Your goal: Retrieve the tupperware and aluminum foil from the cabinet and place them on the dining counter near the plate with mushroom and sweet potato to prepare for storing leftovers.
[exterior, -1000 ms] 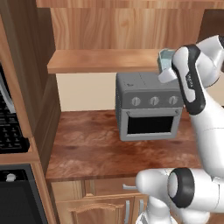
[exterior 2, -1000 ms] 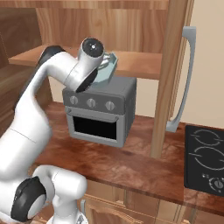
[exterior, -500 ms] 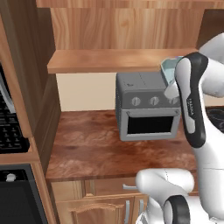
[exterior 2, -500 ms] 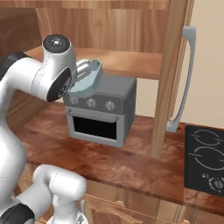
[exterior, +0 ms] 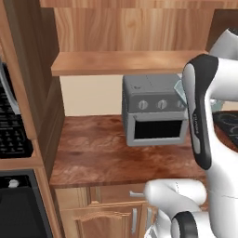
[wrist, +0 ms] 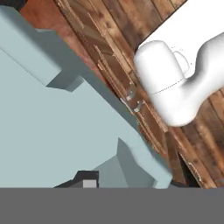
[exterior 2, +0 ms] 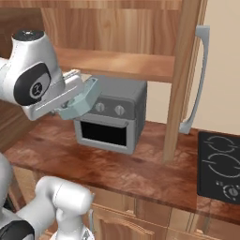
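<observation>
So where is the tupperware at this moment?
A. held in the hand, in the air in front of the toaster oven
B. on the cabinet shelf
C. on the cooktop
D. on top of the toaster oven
A: the tupperware sits tilted in the hand, off the shelf, in front of the toaster oven.

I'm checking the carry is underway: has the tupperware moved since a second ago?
Yes. The tupperware, held in the gripper, has come down from the cabinet shelf to the toaster oven's front.
</observation>
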You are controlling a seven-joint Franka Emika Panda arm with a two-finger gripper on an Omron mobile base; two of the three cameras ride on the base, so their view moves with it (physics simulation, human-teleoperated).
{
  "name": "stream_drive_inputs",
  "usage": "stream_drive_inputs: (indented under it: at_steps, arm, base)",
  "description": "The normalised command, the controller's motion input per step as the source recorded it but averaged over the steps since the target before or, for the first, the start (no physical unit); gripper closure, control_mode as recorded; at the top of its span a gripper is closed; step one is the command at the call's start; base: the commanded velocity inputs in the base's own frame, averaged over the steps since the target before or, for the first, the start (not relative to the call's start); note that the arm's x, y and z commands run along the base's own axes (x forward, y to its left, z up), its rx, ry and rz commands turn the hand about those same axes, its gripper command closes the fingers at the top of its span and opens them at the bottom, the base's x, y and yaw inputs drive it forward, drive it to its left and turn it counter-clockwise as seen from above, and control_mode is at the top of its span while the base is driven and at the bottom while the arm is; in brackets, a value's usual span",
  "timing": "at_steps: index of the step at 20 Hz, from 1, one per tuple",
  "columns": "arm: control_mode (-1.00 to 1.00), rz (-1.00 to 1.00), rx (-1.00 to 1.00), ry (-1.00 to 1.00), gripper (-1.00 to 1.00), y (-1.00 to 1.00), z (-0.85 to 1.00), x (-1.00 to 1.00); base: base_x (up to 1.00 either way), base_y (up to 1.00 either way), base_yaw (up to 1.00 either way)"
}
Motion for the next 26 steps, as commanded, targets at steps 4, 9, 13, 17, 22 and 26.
stream_drive_inputs:
  at_steps: [4,9,13,17,22,26]
  arm:
    - [1.0,0.0,0.0,0.0,1.0,0.0,0.0,0.0]
    - [1.0,0.0,0.0,0.0,1.0,0.0,0.0,0.0]
    - [1.0,0.0,0.0,0.0,1.0,0.0,0.0,0.0]
    - [1.0,0.0,0.0,0.0,1.0,0.0,0.0,0.0]
    - [1.0,0.0,0.0,0.0,1.0,0.0,0.0,0.0]
    - [1.0,0.0,0.0,0.0,1.0,0.0,0.0,0.0]
  base:
    - [-1.0,-0.01,-0.18]
    - [-0.95,-0.25,-0.51]
    - [-0.19,-0.11,-0.69]
    - [0.0,-0.01,-0.81]
    - [0.0,0.0,-0.87]
    - [0.0,0.0,-0.89]
